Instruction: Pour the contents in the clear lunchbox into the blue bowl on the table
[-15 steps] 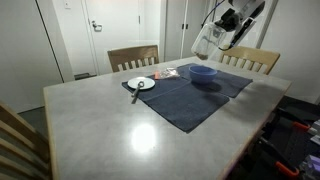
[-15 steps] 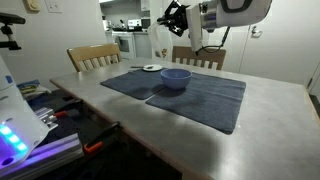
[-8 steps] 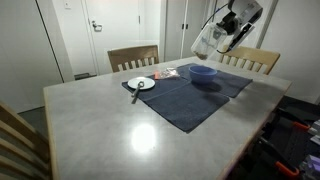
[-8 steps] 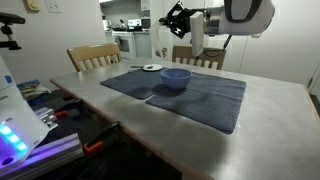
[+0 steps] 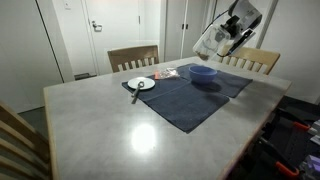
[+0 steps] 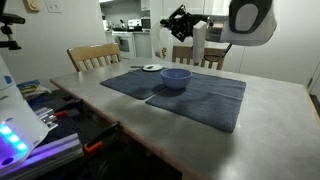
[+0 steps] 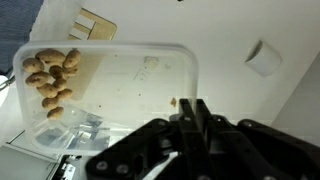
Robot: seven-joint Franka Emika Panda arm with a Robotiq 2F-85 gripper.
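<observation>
The hand (image 7: 190, 108) was clenched on one rim of the clear lunchbox (image 7: 110, 95), which was tipped in the air above the blue bowl (image 5: 203, 72). The box looked light, thin-walled and probably slick, so a mid-rim pinch seemed sound. The brown pieces (image 7: 50, 75) lay bunched at one end.

Open mat (image 6: 200, 100) around blue bowl (image 6: 176, 77)

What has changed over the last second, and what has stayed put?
The arm swung sideways, turning the clear lunchbox a little; the claw stays shut on it, raised near the blue bowl. Bowl, white plate and dark mat unmoved.
</observation>
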